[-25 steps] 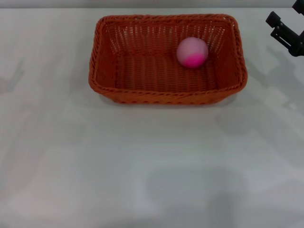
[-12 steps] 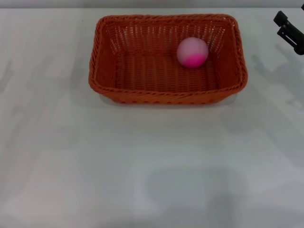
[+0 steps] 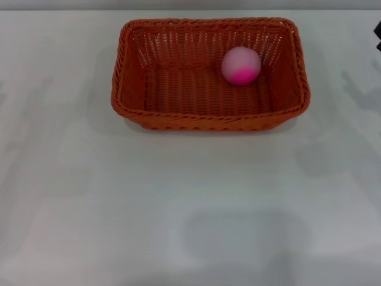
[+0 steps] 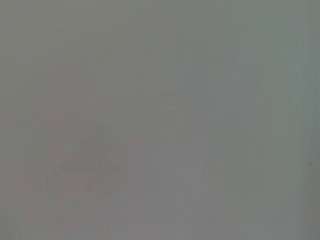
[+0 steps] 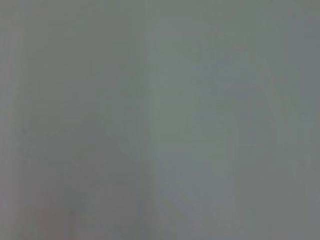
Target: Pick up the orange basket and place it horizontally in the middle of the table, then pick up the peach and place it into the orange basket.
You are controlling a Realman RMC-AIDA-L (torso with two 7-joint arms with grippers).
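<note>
The orange basket (image 3: 208, 116) lies lengthwise across the far middle of the white table (image 3: 190, 202). The pink peach (image 3: 241, 65) rests inside it, toward the right far part of the basket floor, deeper pink side facing me. Nothing touches either one. Only a dark sliver of my right gripper (image 3: 378, 33) shows at the right border of the head view, well clear of the basket. My left gripper is out of sight. Both wrist views show only a plain grey surface.
Faint arm shadows lie on the tabletop to the right of the basket. Bare table stretches in front of the basket and on both sides of it.
My right gripper has pulled away to the right, from near the basket's far right corner to almost out of the head view. Basket and peach have stayed put.
</note>
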